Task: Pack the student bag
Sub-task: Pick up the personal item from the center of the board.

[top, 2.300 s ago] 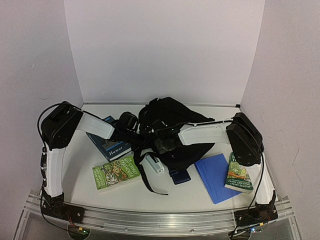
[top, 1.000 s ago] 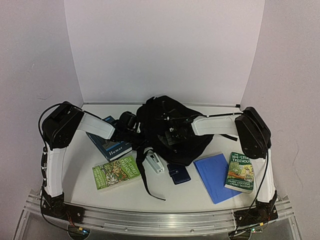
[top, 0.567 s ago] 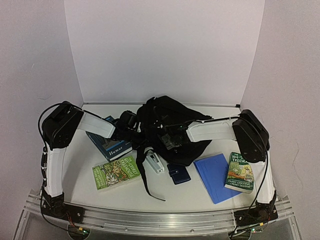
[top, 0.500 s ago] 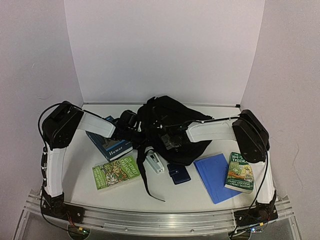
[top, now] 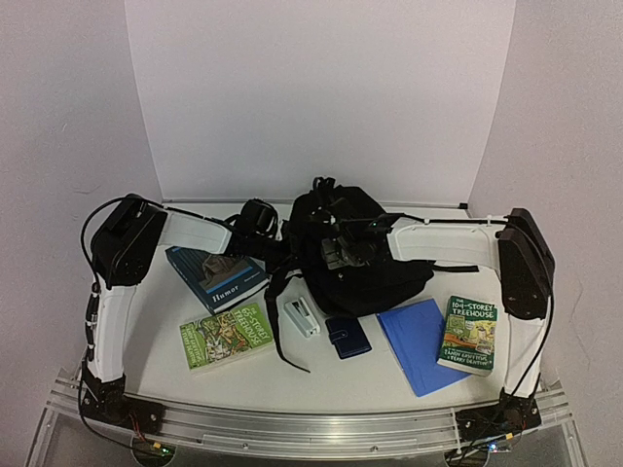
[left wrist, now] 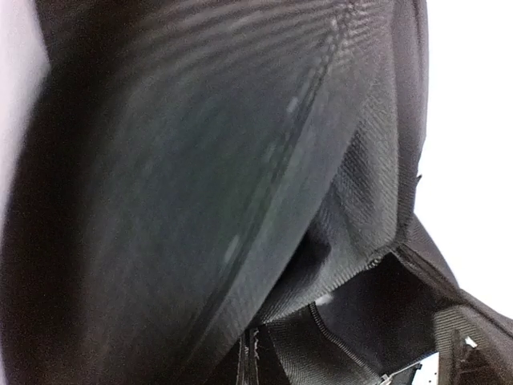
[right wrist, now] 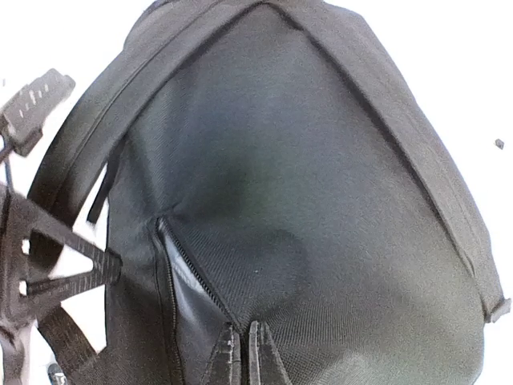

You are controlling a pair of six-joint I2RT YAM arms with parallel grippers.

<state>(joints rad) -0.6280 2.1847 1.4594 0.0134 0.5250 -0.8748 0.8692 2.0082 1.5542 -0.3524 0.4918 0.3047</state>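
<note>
The student bag [top: 362, 274], a soft black backpack, slumps at the middle back of the table with a strap [top: 275, 321] trailing forward. My left gripper [top: 278, 228] is at its left side. In the left wrist view black fabric [left wrist: 200, 160] fills the frame, and that gripper [left wrist: 249, 362] is shut with its fingertips pressed together in the cloth. My right gripper [top: 334, 251] sits on the bag's upper front. In the right wrist view it [right wrist: 240, 354] is shut on the fabric right at the end of a zip [right wrist: 188, 269].
A blue "Humor" book [top: 220, 278] and a green book [top: 227, 336] lie at the left. A white stapler-like item [top: 301, 317] and a small navy wallet [top: 348, 338] sit in front of the bag. A blue notebook [top: 421, 342] and a "Treehouse" book [top: 469, 334] lie at the right.
</note>
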